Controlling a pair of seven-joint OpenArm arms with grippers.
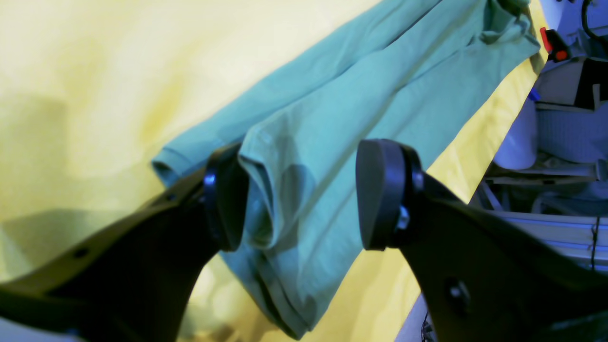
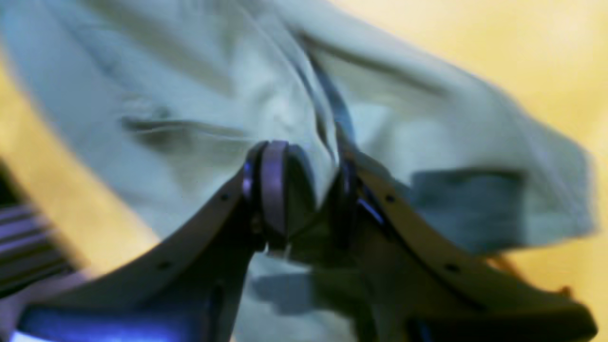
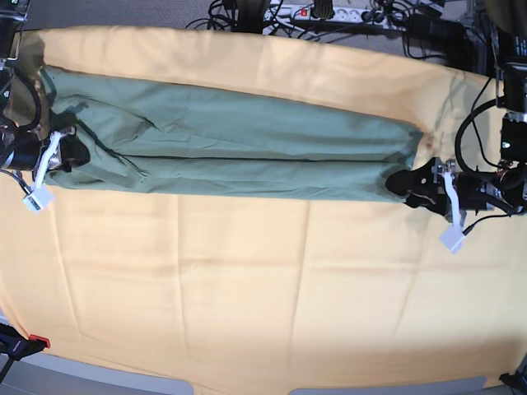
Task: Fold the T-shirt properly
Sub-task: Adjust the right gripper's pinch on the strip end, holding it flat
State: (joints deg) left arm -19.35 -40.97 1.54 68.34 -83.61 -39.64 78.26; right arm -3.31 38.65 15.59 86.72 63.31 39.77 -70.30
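The left gripper (image 1: 304, 194) is standing partly open, straddling 1 folded end of the T-shirt (image 3: 239, 148) without clamping it. The right gripper (image 2: 308, 190) is pinching fabric at the opposite end. The T-shirt is lying as a long band across the desk (image 3: 247, 296). Being thin, light and limp, it is likely to sag; grasping layered edges at both ends seems best.

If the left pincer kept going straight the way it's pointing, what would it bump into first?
Probably the T-shirt. The left pincer is open, and the shirt's folded end already lies between its fingers, on the yellow table cloth. How high the pincer sits above the cloth is hard to judge.
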